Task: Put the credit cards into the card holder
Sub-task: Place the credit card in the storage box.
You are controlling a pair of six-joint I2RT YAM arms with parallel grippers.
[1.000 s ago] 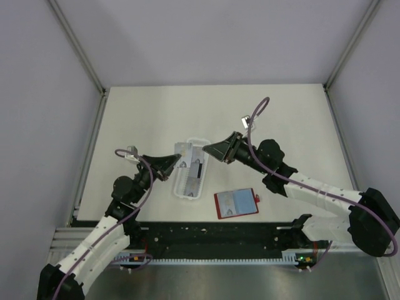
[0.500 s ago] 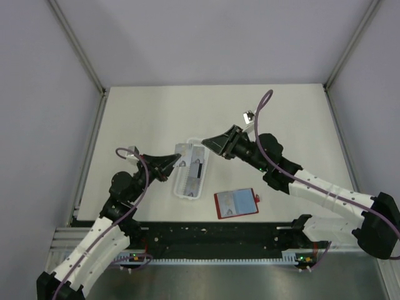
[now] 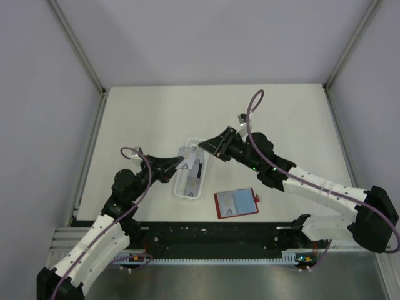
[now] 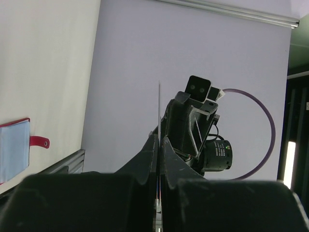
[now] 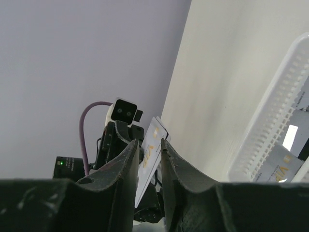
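My left gripper (image 3: 179,164) is shut on a grey credit card (image 3: 189,155) and holds it up above the white tray. In the left wrist view the card (image 4: 159,106) shows edge-on, sticking out of the shut left gripper (image 4: 159,141). My right gripper (image 3: 203,147) is open, its jaws just short of the same card (image 5: 154,130) with a gap showing; the right gripper (image 5: 149,141) faces the left one. The red card holder (image 3: 236,203) lies open on the table at the front right, and shows at the left edge of the left wrist view (image 4: 12,154).
A long white slotted tray (image 3: 187,197) lies under both grippers with more grey cards (image 3: 195,172) in it; its wall (image 5: 275,130) and a card (image 5: 280,164) show in the right wrist view. Grey walls and metal rails frame the table.
The right gripper has moved left and closer until its jaws are just short of the card. The left gripper has carried the card a little to the right, toward it.
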